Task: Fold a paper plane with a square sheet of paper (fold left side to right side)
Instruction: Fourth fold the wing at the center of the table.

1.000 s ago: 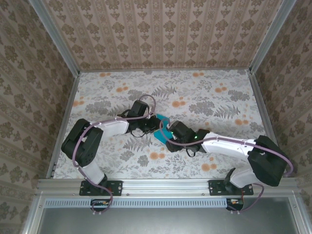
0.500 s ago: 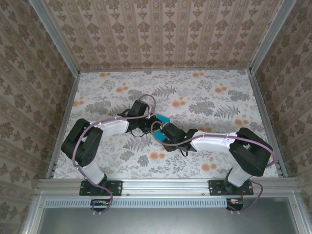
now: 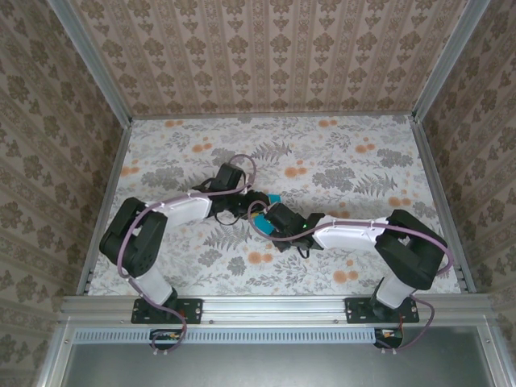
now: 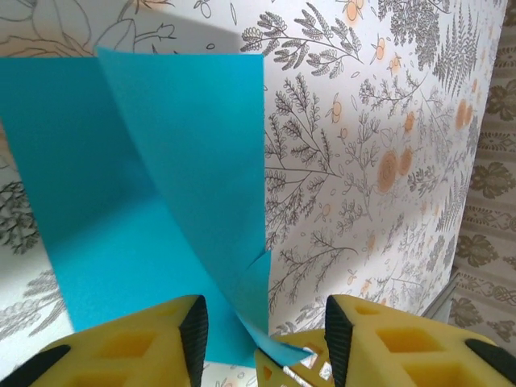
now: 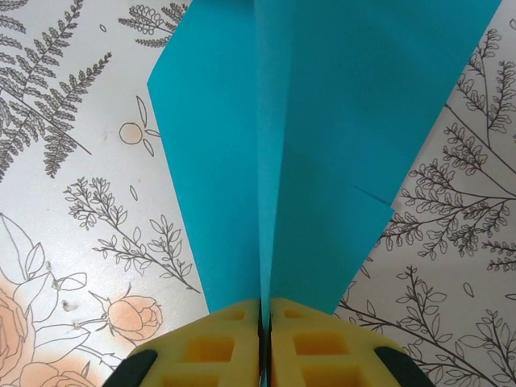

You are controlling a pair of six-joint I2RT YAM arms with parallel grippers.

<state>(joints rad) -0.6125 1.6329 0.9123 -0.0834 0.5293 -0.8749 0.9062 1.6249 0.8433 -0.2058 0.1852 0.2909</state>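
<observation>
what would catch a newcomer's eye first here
The turquoise paper plane stands out, bright against the floral tablecloth at mid-table, where both arms meet. The right gripper is shut on its centre crease, with the folded wings spreading away from it. The left gripper is open, and one loose corner of the paper lies between its jaws.

my left gripper (image 3: 246, 201) and right gripper (image 3: 270, 216) nose to nose at centre, paper plane (image 3: 274, 198) between them blocks passage, far half of table (image 3: 339, 153) open, both side strips open, walls (image 3: 274, 56) on three sides
</observation>
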